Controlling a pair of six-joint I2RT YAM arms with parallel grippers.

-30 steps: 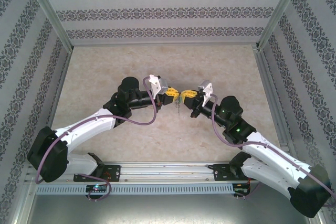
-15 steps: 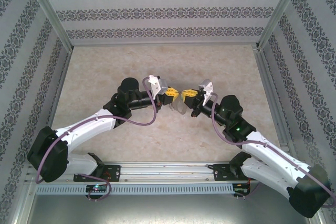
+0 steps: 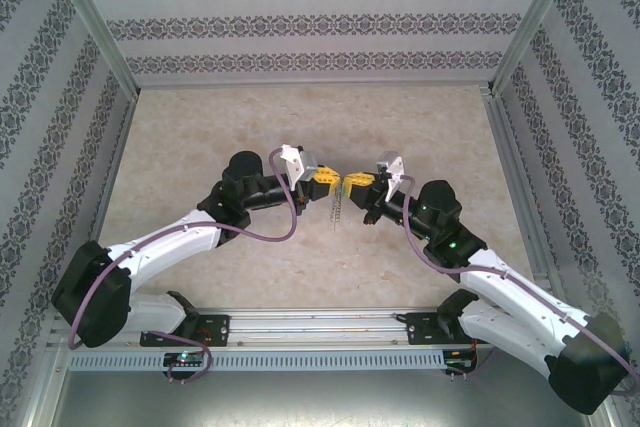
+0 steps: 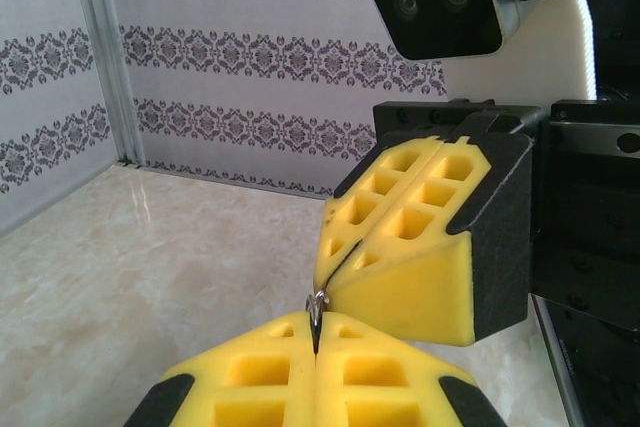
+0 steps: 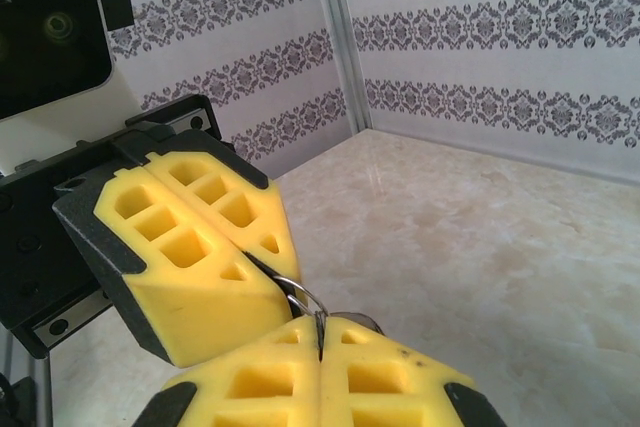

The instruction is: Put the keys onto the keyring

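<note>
meeting tip to tip above the middle of the table (image 3: 250, 117), my left hand (image 3: 328, 183) and my right hand (image 3: 356, 182) stand almost where they stood half a second ago. what differs is the keyring (image 3: 337, 210). half a second ago it was a broad pale smear under the fingertips. now, from above, it is a thin dotted grey line hanging straight down from the point where the hands meet, clear of the table, much as it looked a second ago.

left wrist view: my left hand's yellow fingers (image 4: 250, 377) are pressed flat together at the bottom of the frame. a sliver of metal with a small silver curl at its top stands in the seam between them. my right hand faces it from the upper right, its tip just above that curl, its fingers also pressed together.

right wrist view: my right hand's fingers (image 5: 390, 377) are closed with no gap, and a dark sliver of metal is pinched in the seam. a thin wire loop arcs from there to the seam of my left hand at the left. so both hands are closed on the keyring.

the keys are too small to tell apart from the rest of the metal. patterned walls (image 3: 320, 22) stand around the table.
</note>
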